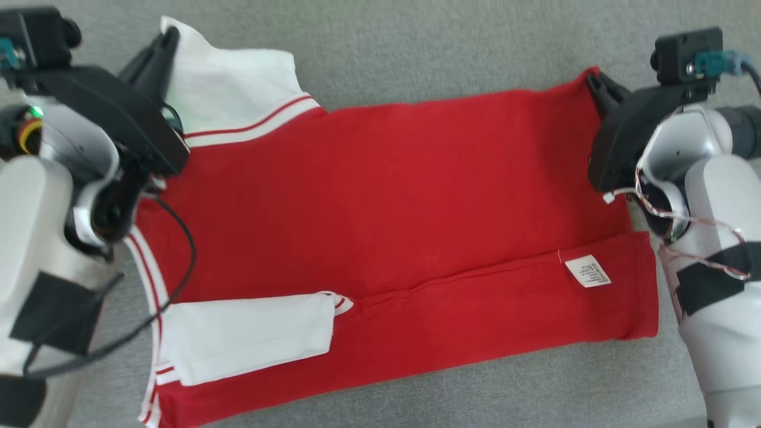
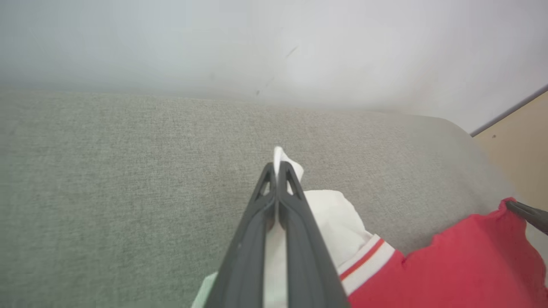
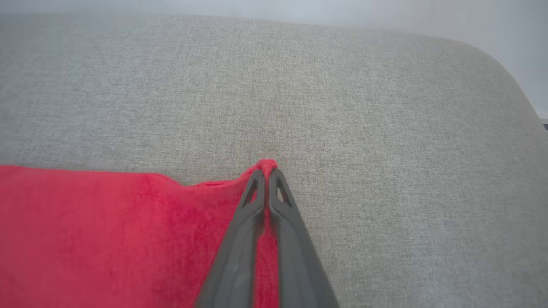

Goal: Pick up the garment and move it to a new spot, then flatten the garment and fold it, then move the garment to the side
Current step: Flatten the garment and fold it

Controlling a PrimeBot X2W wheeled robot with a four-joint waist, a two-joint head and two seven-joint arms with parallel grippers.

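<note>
A red garment (image 1: 386, 202) with white sleeves and red-striped trim lies spread across the grey cushion, its near long edge folded over with a white label (image 1: 587, 271) showing. My left gripper (image 1: 171, 37) is shut on the far white sleeve (image 2: 334, 222), white cloth pinched between its fingers (image 2: 295, 192). My right gripper (image 1: 594, 80) is shut on the garment's far right red corner (image 3: 267, 164). The second white sleeve (image 1: 244, 339) lies folded on the near left part.
The grey fabric surface (image 1: 452, 47) stretches beyond the garment, with a pale wall (image 2: 274, 42) behind it. A tan floor strip (image 2: 520, 145) shows past the cushion's rounded end. A black cable (image 1: 178, 267) loops from my left arm over the garment.
</note>
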